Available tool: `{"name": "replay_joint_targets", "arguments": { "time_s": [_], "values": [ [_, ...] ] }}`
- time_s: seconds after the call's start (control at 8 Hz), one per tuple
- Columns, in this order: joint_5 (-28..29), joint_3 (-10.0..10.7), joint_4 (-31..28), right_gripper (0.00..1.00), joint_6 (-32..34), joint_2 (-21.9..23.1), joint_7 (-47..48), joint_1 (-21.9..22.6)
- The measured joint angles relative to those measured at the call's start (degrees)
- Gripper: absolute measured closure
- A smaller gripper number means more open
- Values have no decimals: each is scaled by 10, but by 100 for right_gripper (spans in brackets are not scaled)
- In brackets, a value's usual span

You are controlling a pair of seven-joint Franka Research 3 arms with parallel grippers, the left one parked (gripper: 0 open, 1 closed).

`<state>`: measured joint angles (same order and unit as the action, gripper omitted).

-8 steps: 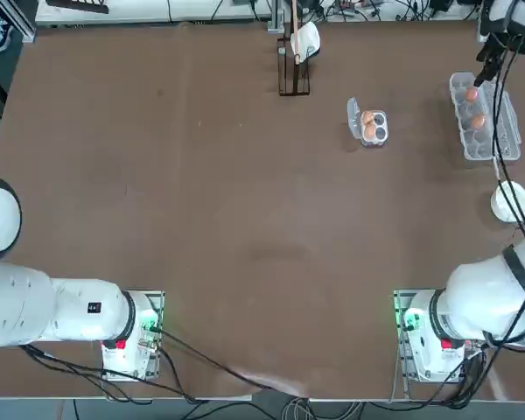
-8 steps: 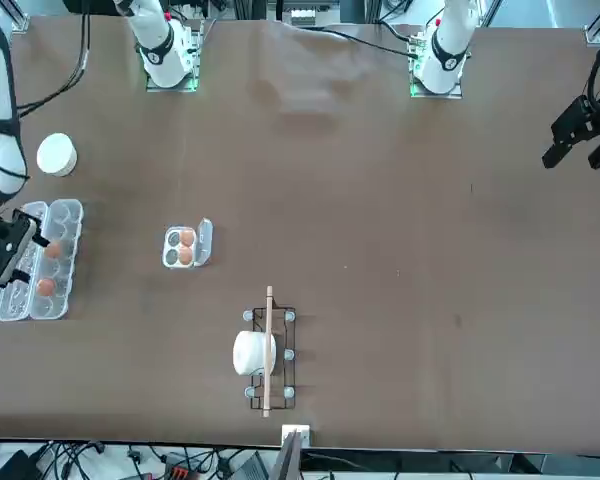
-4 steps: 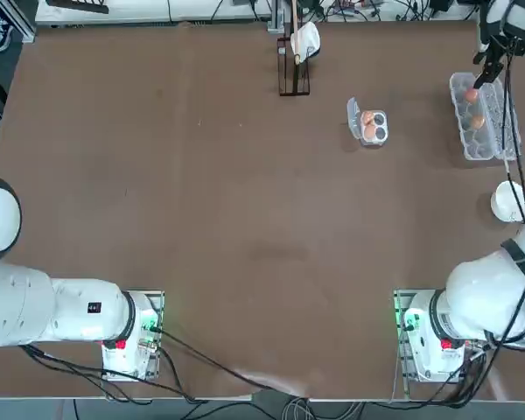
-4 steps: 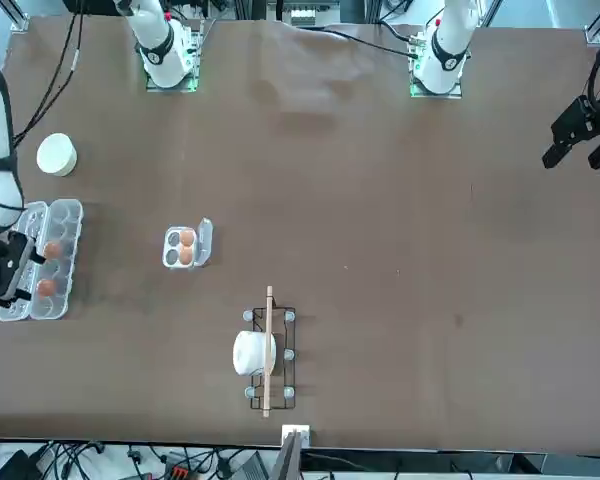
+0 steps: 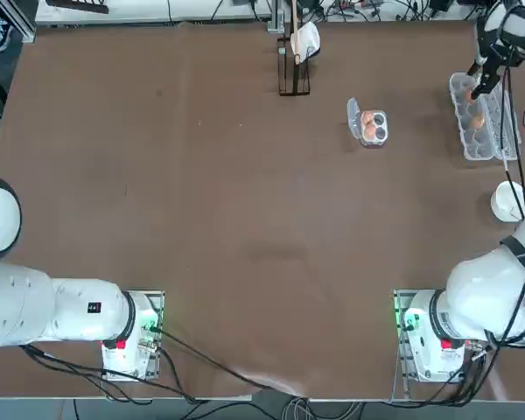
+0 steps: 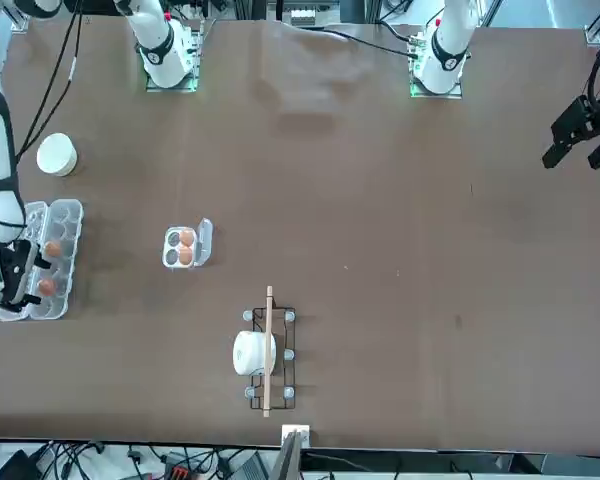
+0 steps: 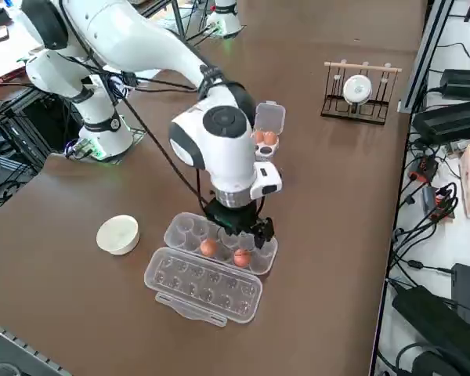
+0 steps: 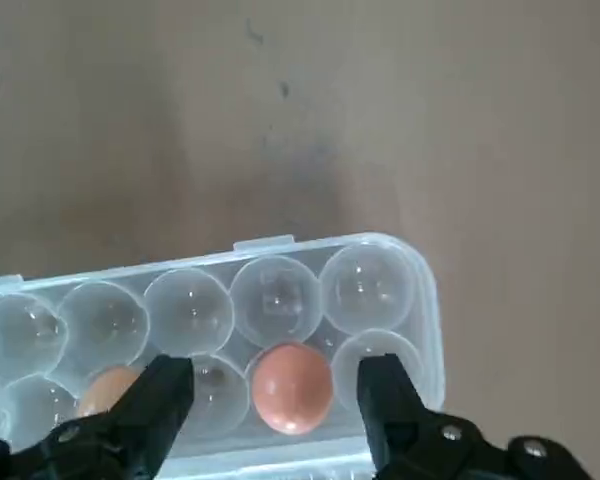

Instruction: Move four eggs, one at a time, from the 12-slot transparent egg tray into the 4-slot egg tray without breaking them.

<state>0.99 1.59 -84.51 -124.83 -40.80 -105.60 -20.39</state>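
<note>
The 12-slot transparent egg tray [image 7: 189,233] lies open at the table's right edge, lid [image 7: 204,286] folded flat beside it. Two orange-brown eggs [image 7: 209,247] [image 7: 241,256] sit with an empty cup between them near one end. My right gripper [image 8: 278,395] hangs open just above that end, its fingers [image 8: 165,395] on either side of one egg [image 8: 292,387] without touching it; the other egg [image 8: 110,388] is a cup away. The 4-slot egg tray [image 5: 381,131] stands mid-table and holds two eggs [image 5: 367,117] [image 5: 369,131]. The gripper [image 6: 15,275] also shows over the long tray [image 6: 65,215].
A white bowl [image 7: 117,234] rests near the long tray, on the robot's side of it. A wire rack with a white cup [image 5: 295,52] stands at the far edge. Cables run along the table's right side.
My right gripper has shifted along the long tray toward the two eggs and come lower over them. Its fingers stay open. The eggs and trays have not moved.
</note>
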Motion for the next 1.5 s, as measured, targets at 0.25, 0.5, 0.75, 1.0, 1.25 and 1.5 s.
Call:
{"name": "replay_joint_targets", "arguments": {
  "time_s": [0.25, 0.5, 0.75, 1.0, 1.25, 1.5],
  "values": [
    [0, 0, 1, 0, 0, -7, -12, -8],
    [0, 0, 2, 0, 0, -11, -17, -15],
    [1, -1, 3, 2, -9, -18, -31, -18],
    [1, -1, 10, 3, -21, -28, -38, -21],
    [1, -1, 23, 5, -23, -40, -39, -21],
    [1, -2, 30, 8, -23, -48, -40, -21]
  ]
}}
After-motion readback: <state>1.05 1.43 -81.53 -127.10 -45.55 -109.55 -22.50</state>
